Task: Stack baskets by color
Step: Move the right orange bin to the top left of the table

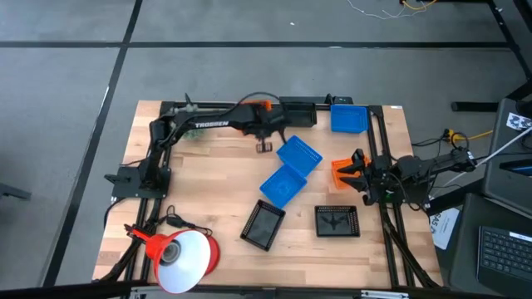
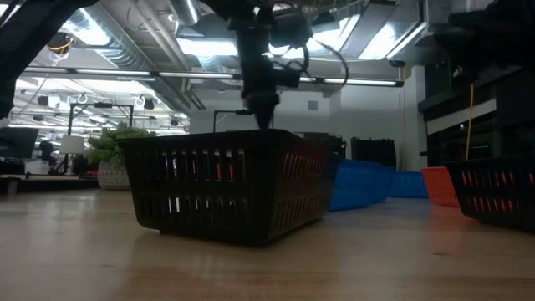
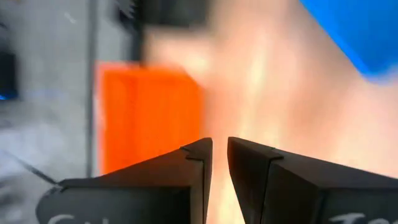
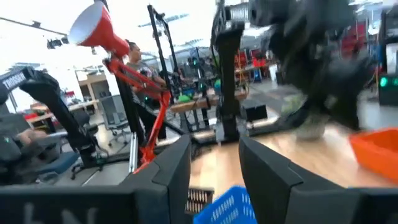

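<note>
Three blue baskets lie on the wood: one at the far right [image 1: 349,118], two touching near the middle [image 1: 299,155] [image 1: 283,184]. Two black baskets [image 1: 264,224] [image 1: 337,220] sit near the front. An orange basket [image 1: 342,173] lies at the right, partly under my right gripper [image 1: 352,170], which is open with nothing between its fingers [image 4: 214,155]. My left gripper [image 1: 266,146] hangs above the table, left of the blue pair. Its fingers stand a narrow gap apart and hold nothing [image 3: 216,152]. The low view shows it behind the front black basket [image 2: 226,184].
A red-orange lamp [image 1: 187,257] lies at the front left corner. A small green plant [image 2: 117,155] stands at the far left. Black frame rails [image 1: 378,141] run along the table's far and right sides. Bare wood lies left of the baskets [image 1: 208,191].
</note>
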